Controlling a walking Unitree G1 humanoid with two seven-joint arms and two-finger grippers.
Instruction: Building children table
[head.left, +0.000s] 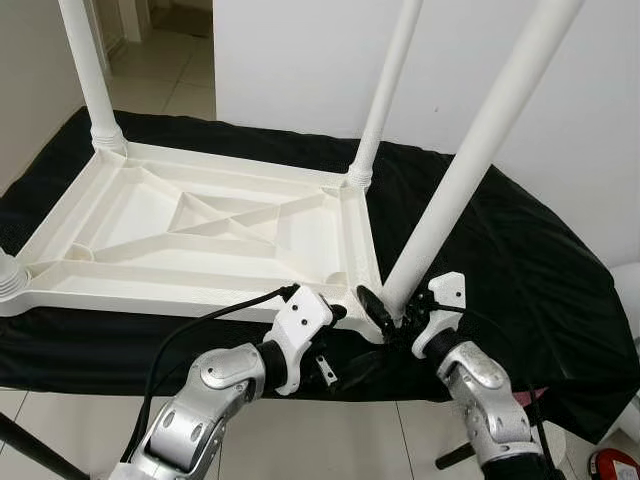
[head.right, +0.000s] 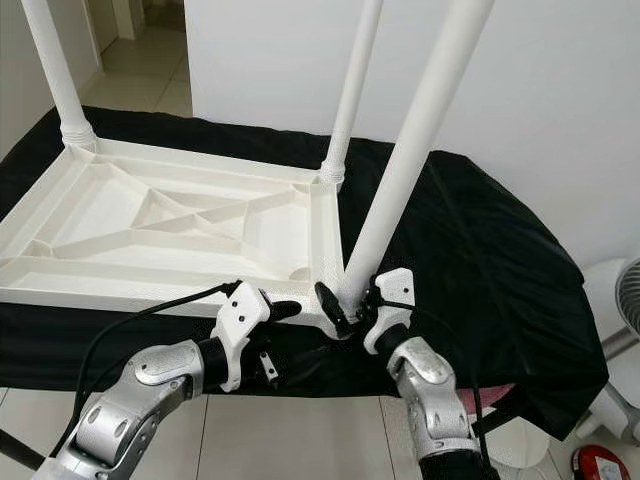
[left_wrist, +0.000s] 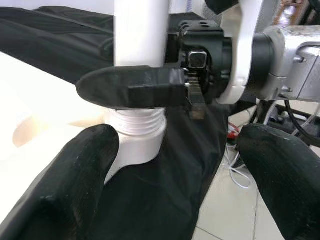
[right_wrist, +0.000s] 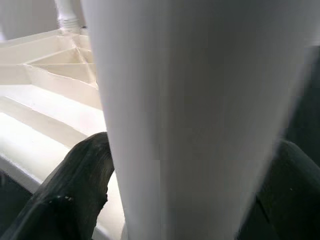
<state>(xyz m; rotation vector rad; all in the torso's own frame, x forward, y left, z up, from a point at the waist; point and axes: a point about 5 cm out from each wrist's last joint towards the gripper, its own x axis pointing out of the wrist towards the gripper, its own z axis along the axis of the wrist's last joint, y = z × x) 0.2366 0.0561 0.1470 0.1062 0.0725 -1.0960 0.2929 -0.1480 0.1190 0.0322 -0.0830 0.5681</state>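
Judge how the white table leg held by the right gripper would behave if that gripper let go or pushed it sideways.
The leg looks stiff: a long, straight tube. Leaning in its corner socket, it seems apt to tip if the right gripper let go. Its smooth surface could slip between the fingers.

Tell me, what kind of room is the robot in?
Probably a room at home: tiled floor, plain white wall, a fan nearby. A white table lies upside down on a black cloth.

It was a room in a home. It had a pale tile floor (head.left: 170, 75), plain white walls (head.left: 300, 60), and a fan (head.right: 625, 290) stood in the corner.
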